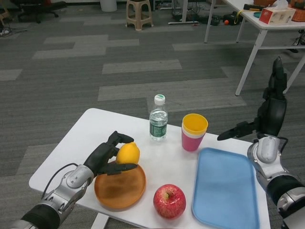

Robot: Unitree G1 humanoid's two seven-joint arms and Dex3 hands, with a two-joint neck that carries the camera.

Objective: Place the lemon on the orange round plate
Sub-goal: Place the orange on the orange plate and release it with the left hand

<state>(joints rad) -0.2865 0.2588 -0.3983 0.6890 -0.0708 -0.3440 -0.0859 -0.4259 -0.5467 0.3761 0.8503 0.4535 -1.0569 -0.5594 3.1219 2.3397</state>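
Grey patterned carpet fills the room behind a white counter (90,138), with a plastic stool (139,13) far back and a second white table (259,24) at upper right carrying a tissue box (277,15). On the counter, the left hand (108,153) grips the lemon (128,154), with dark fingers curled over its top and left side and another finger reaching under it toward the right. The lemon sits at the far rim of the orange round plate (119,186), right over the plate's edge; whether it touches the plate cannot be told. The plate lies near the front left of the counter, and a red apple (169,201) stands just beside it to the right. Farther back, a clear water bottle (158,118) with a white cap and green label stands upright, and to its right is a stack of cups (194,131), a yellow one nested in a pink one. A light blue tray (225,188) lies flat on the right part of the counter, near the apple. The right hand (264,112) is raised above the counter's right edge, holding nothing, its fingers spread apart with one pointing left and others pointing up.
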